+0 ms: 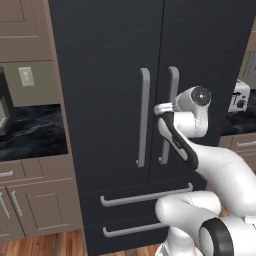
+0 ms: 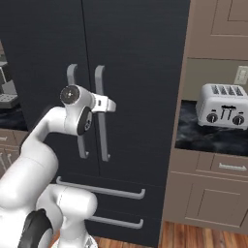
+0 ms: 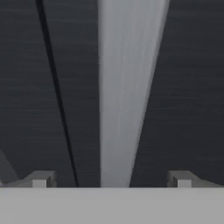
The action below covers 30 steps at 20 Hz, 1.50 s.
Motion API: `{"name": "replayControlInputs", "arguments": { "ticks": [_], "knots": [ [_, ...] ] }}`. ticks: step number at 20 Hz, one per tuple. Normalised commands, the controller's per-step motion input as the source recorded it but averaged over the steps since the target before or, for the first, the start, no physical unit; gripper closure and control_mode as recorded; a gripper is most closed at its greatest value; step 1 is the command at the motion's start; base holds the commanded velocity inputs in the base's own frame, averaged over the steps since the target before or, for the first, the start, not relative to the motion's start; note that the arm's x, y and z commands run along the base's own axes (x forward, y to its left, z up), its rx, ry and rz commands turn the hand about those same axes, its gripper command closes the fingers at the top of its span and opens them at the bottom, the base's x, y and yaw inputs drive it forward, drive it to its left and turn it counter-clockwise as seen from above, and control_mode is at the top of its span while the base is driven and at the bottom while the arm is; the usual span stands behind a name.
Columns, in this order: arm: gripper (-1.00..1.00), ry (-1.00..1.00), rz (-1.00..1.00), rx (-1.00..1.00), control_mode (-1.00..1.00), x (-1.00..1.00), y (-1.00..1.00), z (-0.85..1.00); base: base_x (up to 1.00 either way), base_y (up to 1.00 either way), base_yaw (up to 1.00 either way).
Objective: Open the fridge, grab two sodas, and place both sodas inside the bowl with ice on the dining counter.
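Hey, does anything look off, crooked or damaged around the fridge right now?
Nothing stands out. The fridge has both doors shut and flush, handles straight, drawers closed. The open gripper straddles the right door handle squarely.

One fridge, four handles, one toaster, perhaps one coffee machine
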Motion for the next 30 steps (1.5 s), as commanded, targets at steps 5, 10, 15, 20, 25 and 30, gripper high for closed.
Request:
{"name": "replayControlInputs", "arguments": {
  "ticks": [5,10,15,20,25,30],
  "knots": [
    [-1.0,-0.03,0.0,0.0,-1.0,0.35,-0.02,-0.06,0.0,0.0,0.0],
    [-1.0,-0.01,0.0,0.0,-1.0,0.53,-0.04,-0.1,0.0,0.0,0.0],
    [-1.0,0.0,0.0,0.0,-1.0,0.65,-0.02,-0.1,0.0,0.0,0.0],
    [1.0,0.0,0.0,0.0,-1.0,0.51,-0.03,-0.05,0.0,0.0,0.0],
    [1.0,-0.01,-0.02,0.0,-1.0,-0.56,-0.07,-0.03,0.0,0.0,0.0],
    [1.0,-0.04,-0.03,0.02,-1.0,-1.0,-0.15,0.03,0.0,0.0,0.0]
  ]
}}
